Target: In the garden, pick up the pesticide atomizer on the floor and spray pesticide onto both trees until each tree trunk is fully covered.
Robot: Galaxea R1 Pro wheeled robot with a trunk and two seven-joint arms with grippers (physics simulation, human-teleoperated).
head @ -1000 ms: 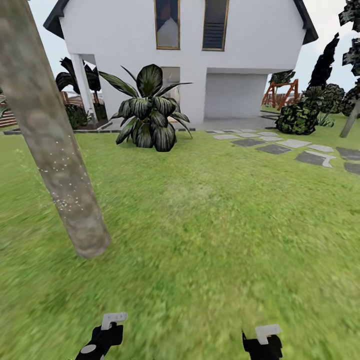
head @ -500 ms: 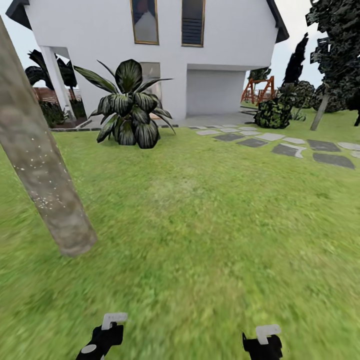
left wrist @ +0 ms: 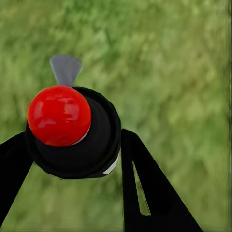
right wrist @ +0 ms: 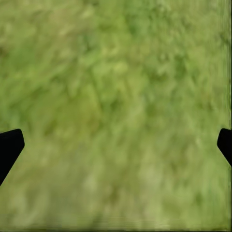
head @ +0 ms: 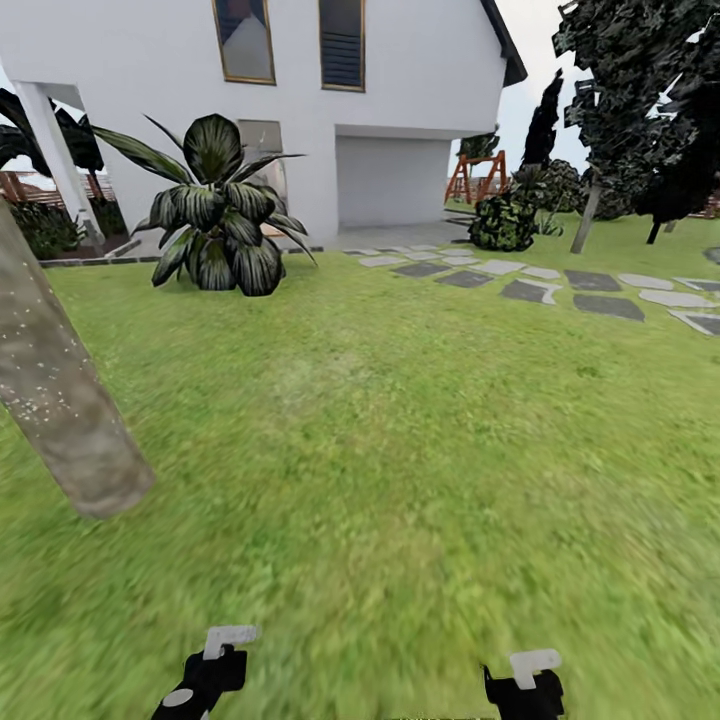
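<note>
1. In the left wrist view the left gripper (left wrist: 72, 159) is clamped on the sprayer (left wrist: 72, 133): black fingers (left wrist: 145, 188) press its round dark body on both sides, a red knob on top, a grey nozzle beyond it, grass below.
2. In the head view the left gripper (head: 208, 672) sits at about 7 o'clock, low over the lawn (head: 400, 420).
3. The right gripper (right wrist: 116, 145) is spread wide, its dark tips at the two edges of the right wrist view with nothing but grass between; in the head view it (head: 527, 680) sits at about 5 o'clock.
4. A tree trunk (head: 55, 400) leans at 9 o'clock, dotted with white specks (head: 40, 405).
5. A broad-leaved plant (head: 215, 225) stands at 11 o'clock before a white house (head: 300, 120).
6. Stepping stones (head: 590, 290) run across at 2 o'clock, with dark trees (head: 640, 100) behind them.
</note>
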